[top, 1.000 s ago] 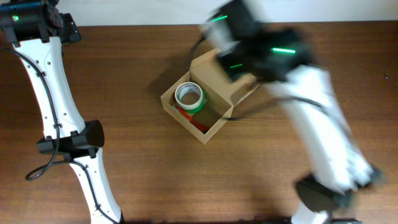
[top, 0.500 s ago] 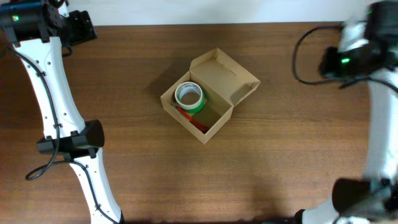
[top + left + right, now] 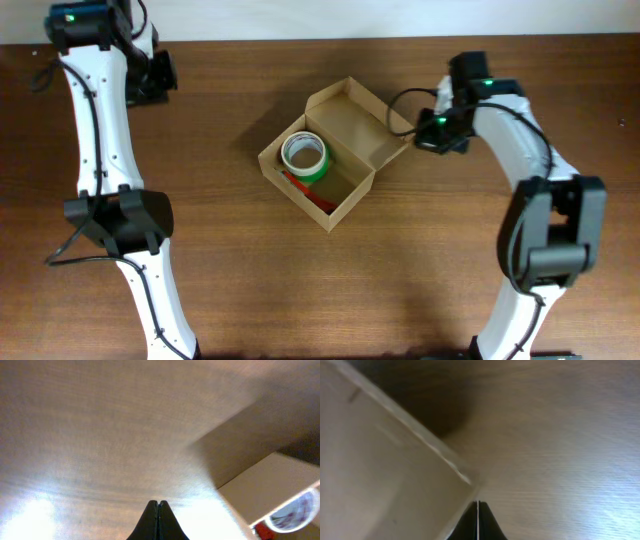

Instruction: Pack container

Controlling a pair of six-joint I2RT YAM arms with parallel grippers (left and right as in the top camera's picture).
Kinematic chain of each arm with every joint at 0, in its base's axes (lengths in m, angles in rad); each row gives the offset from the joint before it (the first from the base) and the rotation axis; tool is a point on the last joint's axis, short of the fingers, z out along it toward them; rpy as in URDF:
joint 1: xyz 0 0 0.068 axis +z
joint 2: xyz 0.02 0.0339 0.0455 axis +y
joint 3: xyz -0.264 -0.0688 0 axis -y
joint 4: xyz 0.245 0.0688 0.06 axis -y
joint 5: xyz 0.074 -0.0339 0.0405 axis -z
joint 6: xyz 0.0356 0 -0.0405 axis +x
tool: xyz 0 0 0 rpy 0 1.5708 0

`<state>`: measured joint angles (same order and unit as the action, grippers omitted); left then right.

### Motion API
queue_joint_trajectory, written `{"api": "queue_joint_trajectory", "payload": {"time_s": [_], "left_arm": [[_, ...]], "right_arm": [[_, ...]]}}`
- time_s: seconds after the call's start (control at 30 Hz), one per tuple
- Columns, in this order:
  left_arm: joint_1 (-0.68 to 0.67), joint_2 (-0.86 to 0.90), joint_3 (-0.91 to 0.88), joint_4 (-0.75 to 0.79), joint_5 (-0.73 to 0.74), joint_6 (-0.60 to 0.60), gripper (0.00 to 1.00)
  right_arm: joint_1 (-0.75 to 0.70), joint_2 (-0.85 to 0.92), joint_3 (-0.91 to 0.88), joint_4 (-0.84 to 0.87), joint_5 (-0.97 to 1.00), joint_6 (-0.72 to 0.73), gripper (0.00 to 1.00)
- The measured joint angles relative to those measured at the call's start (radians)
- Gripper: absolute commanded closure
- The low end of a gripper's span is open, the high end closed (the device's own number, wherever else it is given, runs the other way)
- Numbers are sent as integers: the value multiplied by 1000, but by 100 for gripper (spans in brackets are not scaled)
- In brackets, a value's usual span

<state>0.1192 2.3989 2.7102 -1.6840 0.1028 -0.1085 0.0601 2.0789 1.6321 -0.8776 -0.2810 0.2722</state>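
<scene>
The container (image 3: 330, 170), a tan cardboard box, sits mid-table with its flap lid (image 3: 365, 120) standing open toward the upper right. Inside lie a green tape roll (image 3: 303, 155) and a red item (image 3: 312, 195). My right gripper (image 3: 422, 135) is shut, its tips (image 3: 478, 504) right at the lid's right corner (image 3: 467, 480); I cannot tell whether it pinches the cardboard (image 3: 380, 470). My left gripper (image 3: 165, 80) is shut with nothing in it, far left of the box near the table's back edge. In the left wrist view its tips (image 3: 159, 505) hover over bare wood, with the box (image 3: 280, 475) and tape roll (image 3: 295, 512) at lower right.
The brown wooden table (image 3: 230, 280) carries only the box. The left arm's white links (image 3: 100, 150) run down the left side. The right arm (image 3: 530, 170) arcs down the right side, its black cable (image 3: 405, 95) looping above the lid.
Both grippers have shut. The right arm swung out to the far right, then came back to the lid's right corner. The left gripper moved right along the table's back edge.
</scene>
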Motion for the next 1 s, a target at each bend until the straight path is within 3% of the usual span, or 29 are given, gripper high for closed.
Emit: {"api": "queue_joint_trajectory", "payload": {"time_s": [0.23,0.4,0.7,0.8,1.0], "left_arm": [[0,0,-76,31,-13,0,98],[-2,0,-77,40,-15,0,98],[-72,0,-130,161,23,-1,98],[-129,1,-174,256,91,-3,98],[-179,74,-192,346,366,-4,98]], "right_arm": [[62,35,-2,270,-112,30,96],[77,36,-2,370,-177,58,96],[69,36,-2,364,-261,68,96],[54,35,-2,330,-263,65,96],[26,35,-2,294,-262,60,96]]}}
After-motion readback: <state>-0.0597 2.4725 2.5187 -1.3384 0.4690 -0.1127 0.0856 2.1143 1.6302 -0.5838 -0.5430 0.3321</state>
